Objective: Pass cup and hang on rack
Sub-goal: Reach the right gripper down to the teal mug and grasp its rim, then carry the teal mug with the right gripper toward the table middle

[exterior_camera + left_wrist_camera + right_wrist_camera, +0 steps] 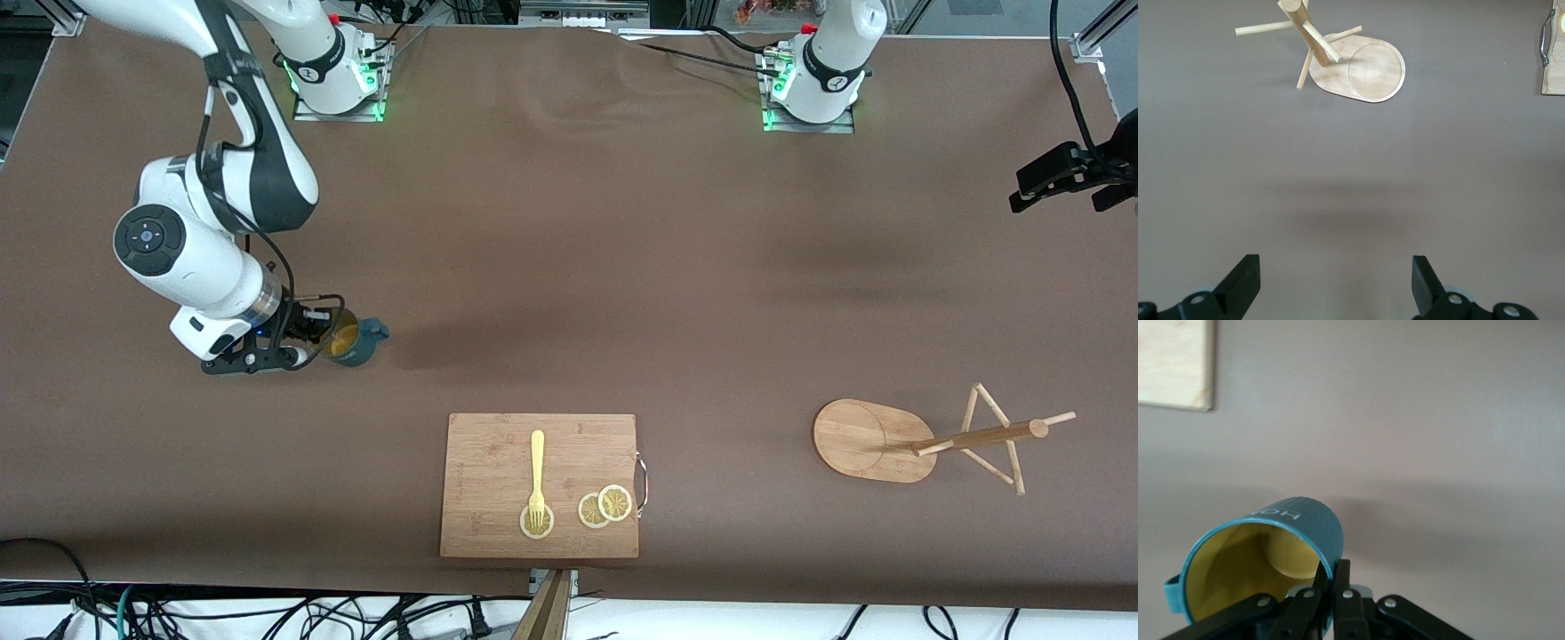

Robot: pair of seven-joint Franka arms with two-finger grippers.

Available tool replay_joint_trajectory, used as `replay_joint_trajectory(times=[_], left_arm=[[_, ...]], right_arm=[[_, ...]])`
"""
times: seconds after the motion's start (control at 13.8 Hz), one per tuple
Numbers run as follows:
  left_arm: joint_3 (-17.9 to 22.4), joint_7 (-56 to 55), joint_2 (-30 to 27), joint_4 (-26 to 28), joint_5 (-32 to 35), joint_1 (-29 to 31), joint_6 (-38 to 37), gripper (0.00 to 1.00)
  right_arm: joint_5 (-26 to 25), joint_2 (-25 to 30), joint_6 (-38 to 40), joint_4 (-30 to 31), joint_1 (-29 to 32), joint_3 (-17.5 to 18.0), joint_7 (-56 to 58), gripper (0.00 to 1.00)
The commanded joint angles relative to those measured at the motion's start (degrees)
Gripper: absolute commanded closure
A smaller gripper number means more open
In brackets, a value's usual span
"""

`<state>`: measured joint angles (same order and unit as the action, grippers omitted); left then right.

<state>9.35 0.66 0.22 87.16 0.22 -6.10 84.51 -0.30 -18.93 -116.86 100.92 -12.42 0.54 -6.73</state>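
We see the right end effector (pixel 313 342) clamped on the rim of the teal cup (pixel 356 340), one finger inside and one outside, holding it tilted over the brown surface (pixel 569 267) toward the right arm's end, at about ten o'clock from the cutting board (pixel 540 485). The left end effector (pixel 1335 283) waits spread apart and holding nothing, over the surface at roughly one o'clock from the bamboo rack (pixel 925 440), which stands toward the left arm's end.

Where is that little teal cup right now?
The cup is pinched by its rim in the right gripper, tipped sideways toward the right arm's end of the table, farther from the front camera than the cutting board.
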Motion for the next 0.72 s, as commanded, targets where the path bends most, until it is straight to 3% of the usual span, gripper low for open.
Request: replay_joint_trajectory(times=[0.0, 0.51, 0.65], left_arm=[[0.0, 0.1, 1.4, -1.9, -1.2, 0.4, -0.7, 0.0], [0.2, 0.1, 1.7, -1.9, -0.9, 0.4, -0.3, 0.0], [0.4, 0.0, 2.0, -2.2, -0.7, 0.5, -0.3, 0.0]], right_arm=[[-0.1, -1.0, 7.3, -5.5, -3.5, 0.3, -6.1, 1.0], [0.1, -8.4, 7.3, -13.0, -16.1, 0.3, -15.6, 1.0], [0.0, -11.0, 5.3, -13.8, -21.6, 0.3, -24.5, 1.0]])
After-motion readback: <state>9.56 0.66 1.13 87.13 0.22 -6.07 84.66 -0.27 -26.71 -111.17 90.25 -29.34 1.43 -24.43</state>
